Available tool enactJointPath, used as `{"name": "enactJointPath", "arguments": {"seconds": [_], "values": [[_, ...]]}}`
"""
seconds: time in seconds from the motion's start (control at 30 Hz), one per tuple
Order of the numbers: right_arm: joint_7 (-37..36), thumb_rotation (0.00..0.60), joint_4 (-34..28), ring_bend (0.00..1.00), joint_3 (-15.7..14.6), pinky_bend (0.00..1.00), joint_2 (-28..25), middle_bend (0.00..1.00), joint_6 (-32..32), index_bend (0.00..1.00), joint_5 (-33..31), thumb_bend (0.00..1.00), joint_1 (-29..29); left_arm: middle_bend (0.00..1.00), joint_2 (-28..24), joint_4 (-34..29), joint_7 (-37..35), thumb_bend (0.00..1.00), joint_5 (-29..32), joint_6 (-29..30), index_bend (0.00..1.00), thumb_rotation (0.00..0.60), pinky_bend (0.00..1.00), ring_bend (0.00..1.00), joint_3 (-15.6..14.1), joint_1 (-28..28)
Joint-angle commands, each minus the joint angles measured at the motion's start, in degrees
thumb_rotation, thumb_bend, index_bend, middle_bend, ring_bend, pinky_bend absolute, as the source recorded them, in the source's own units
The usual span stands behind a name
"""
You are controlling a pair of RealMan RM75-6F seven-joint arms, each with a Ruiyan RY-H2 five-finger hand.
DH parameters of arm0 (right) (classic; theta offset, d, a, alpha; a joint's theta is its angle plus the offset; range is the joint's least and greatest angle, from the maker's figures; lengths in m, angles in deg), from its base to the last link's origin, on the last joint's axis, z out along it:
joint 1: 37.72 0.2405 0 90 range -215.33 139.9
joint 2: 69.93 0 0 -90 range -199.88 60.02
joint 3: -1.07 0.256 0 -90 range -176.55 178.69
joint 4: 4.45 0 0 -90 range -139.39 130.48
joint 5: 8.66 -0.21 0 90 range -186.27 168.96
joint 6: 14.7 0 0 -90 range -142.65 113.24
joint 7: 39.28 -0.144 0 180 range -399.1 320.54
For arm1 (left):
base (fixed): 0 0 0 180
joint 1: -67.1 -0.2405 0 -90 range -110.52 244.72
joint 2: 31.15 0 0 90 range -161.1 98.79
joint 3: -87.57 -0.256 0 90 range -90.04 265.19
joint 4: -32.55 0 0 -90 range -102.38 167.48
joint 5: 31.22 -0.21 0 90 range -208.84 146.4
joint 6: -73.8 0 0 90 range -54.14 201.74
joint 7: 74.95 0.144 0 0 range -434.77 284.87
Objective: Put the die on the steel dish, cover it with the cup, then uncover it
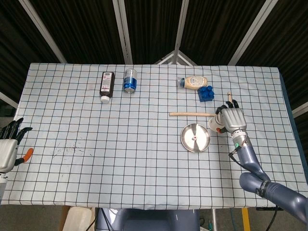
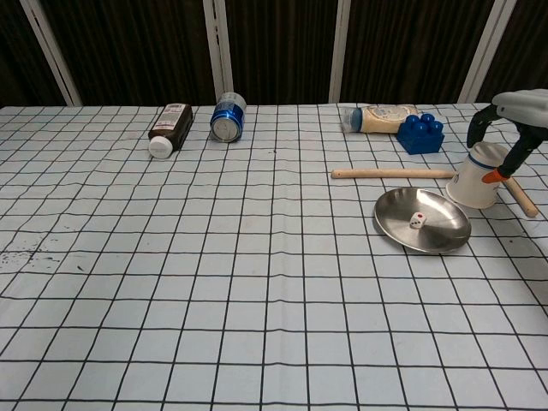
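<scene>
Right side of the desk, covered in a white cloth with a black grid. The small white die with a red pip lies inside the round steel dish, which sits toward the right edge. Just beside the dish, on its far right, stands the white paper cup with a dark band, upside down and slightly tilted. My right hand is at the right side of the cup, its dark fingers curled down on either side of the cup's top; I cannot tell from either view whether they touch it or grip it. My left hand rests at the left edge of the desk, released, fingers apart and holding nothing.

A thin pale wooden stick lies just behind the dish, and a second one lies beside the cup. Toward the far edge lie a blue toy brick, a cream squeeze bottle on its side, a blue can on its side and a dark brown bottle with a white cap.
</scene>
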Motion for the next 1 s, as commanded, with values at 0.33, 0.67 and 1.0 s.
{"name": "enactJointPath", "arguments": {"seconds": [0.33,0.67,1.0], "values": [[-0.7,0.6,0.7,0.16,0.0,0.0,0.1,0.4,0.2,0.4,0.3,0.28,0.1,0.0,0.1,0.2,0.2,0.47,0.2,-0.3,0.23,0.6,0.1,0.0,0.0,0.1],[-0.5,0.6,0.6,0.17,-0.5,0.0,-0.4,0.42,-0.2,0.4,-0.2,0.32,0.0,0.0,0.2,0.1,0.5,0.47,0.2,-0.3,0.23,0.6,0.1,0.0,0.0,0.1],[0.0,0.6,-0.5,0.18,-0.7,0.0,-0.9,0.44,0.3,0.4,0.1,0.33,0.1,0.0,0.2,0.1,0.5,0.47,0.2,-0.1,0.24,0.6,0.1,0.0,0.0,0.0]]}}
